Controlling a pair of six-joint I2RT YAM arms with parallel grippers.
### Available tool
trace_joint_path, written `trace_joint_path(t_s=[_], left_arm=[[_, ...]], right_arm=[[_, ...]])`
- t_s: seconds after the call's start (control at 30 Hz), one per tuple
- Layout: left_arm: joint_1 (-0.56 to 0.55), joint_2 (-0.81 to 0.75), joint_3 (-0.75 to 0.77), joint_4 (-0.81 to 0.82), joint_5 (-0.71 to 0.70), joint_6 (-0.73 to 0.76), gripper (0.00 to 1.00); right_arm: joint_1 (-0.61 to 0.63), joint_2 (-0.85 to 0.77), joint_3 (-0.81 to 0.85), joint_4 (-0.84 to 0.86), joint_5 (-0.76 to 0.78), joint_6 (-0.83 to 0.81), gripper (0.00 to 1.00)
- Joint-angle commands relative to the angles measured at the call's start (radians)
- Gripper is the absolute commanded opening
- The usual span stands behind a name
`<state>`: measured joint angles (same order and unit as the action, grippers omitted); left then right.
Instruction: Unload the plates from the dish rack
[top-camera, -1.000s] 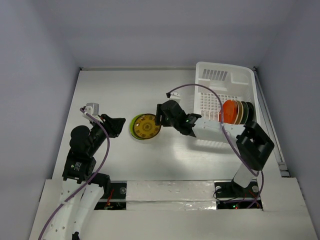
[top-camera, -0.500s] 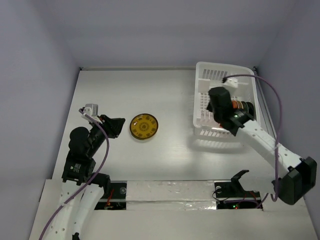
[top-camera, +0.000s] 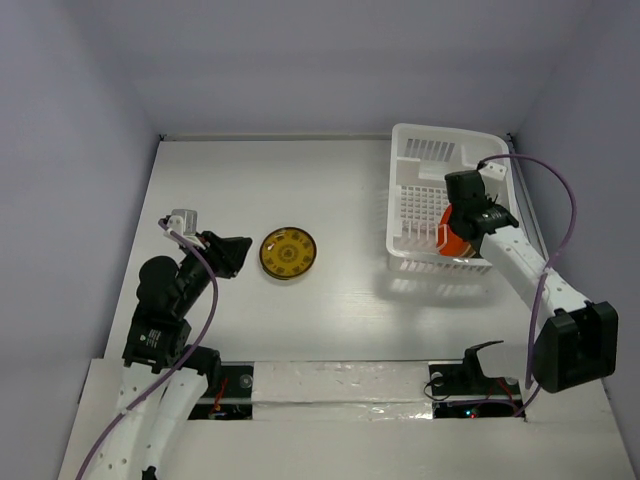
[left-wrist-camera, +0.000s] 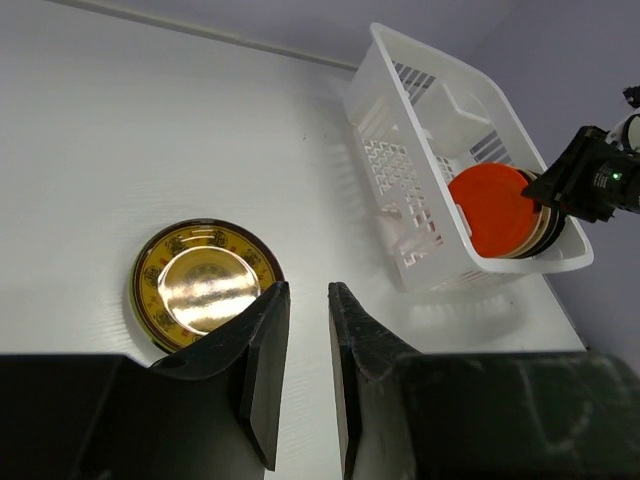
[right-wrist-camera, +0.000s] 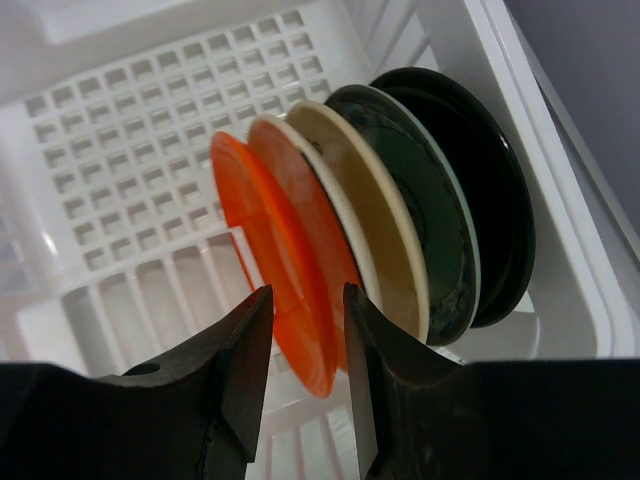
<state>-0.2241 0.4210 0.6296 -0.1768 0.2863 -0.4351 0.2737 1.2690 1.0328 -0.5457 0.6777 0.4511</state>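
Note:
The white dish rack (top-camera: 440, 136) stands at the back right, and several plates stand on edge in it. In the right wrist view they run orange (right-wrist-camera: 270, 240), cream (right-wrist-camera: 372, 220), dark green (right-wrist-camera: 425, 200) and black (right-wrist-camera: 492, 170). My right gripper (right-wrist-camera: 307, 295) reaches into the rack (right-wrist-camera: 150, 150), open, with its jaws on either side of the orange plate's rim. From above it (top-camera: 460, 226) sits over the orange plate (top-camera: 452, 240). A gold-patterned plate (top-camera: 288, 253) lies flat on the table. My left gripper (left-wrist-camera: 308, 290) hovers just left of that plate (left-wrist-camera: 205, 283), slightly open and holding nothing.
The rack (left-wrist-camera: 395, 160) has slotted walls and a raised white divider at its far end. Grey walls close in the table at the back and on both sides. A purple cable loops over the right arm (top-camera: 520, 265).
My right arm left the gold plate on the table, swung right to the rack, and now has its jaws astride the orange plate. The left arm has not moved.

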Motion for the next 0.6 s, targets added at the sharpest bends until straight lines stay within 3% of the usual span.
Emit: trace_joint_path(t_s=[0.0, 0.17, 0.4, 0.57], left_arm=[[-0.009, -0.007, -0.002, 0.033, 0.001, -0.001, 0.2], [-0.018, -0.004, -0.001, 0.031, 0.001, 0.001, 0.2], [-0.027, -0.01, -0.001, 0.031, 0.001, 0.002, 0.2], [-0.027, -0.013, -0.001, 0.033, -0.001, 0.001, 0.2]], right_arm=[[-0.05, 0.03, 0.039, 0.007, -0.036, -0.029, 0.4], [-0.068, 0.096, 0.053, 0.032, -0.061, -0.043, 0.36], [-0.068, 0.092, 0.081, 0.007, -0.043, -0.061, 0.12], [-0.044, 0.044, 0.118, -0.063, -0.021, -0.078, 0.04]])
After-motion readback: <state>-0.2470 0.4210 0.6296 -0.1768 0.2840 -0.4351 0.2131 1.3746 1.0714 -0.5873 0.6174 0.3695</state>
